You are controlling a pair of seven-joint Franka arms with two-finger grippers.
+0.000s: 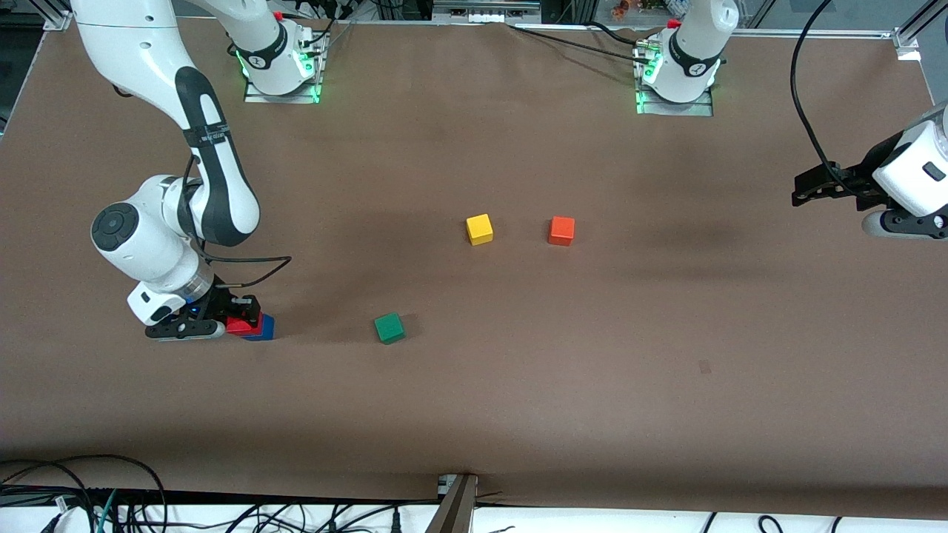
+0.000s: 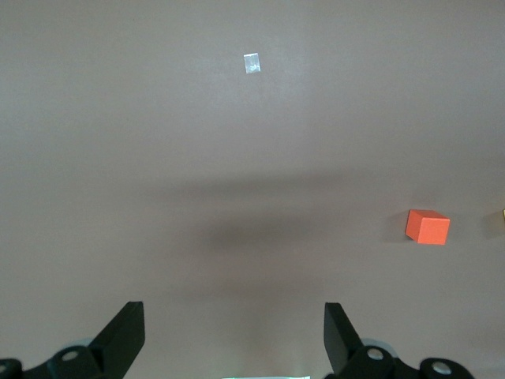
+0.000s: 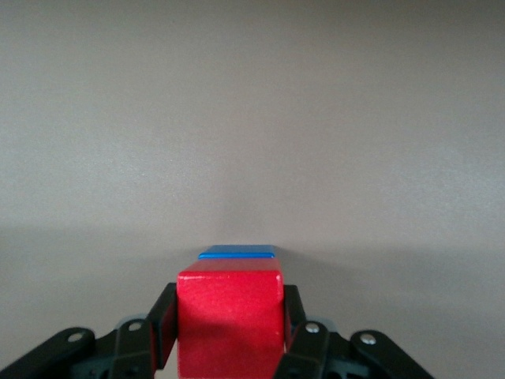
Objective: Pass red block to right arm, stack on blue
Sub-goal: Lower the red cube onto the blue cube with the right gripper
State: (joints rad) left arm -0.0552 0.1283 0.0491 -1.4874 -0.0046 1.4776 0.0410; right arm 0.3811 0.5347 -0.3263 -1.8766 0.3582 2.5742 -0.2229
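The right end effector [image 1: 241, 323] sat low at the right arm's end of the bench [image 1: 474, 400], fingers clamped on the red block [image 1: 241, 324], which rested on the blue block [image 1: 264, 328]. The left end effector [image 1: 803, 189] waited, spread wide, over its own end.

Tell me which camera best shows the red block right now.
The right wrist view: the red block fills the space between the right gripper fingers, above the blue cube. The front view shows it small beside that gripper; the left wrist view misses it.
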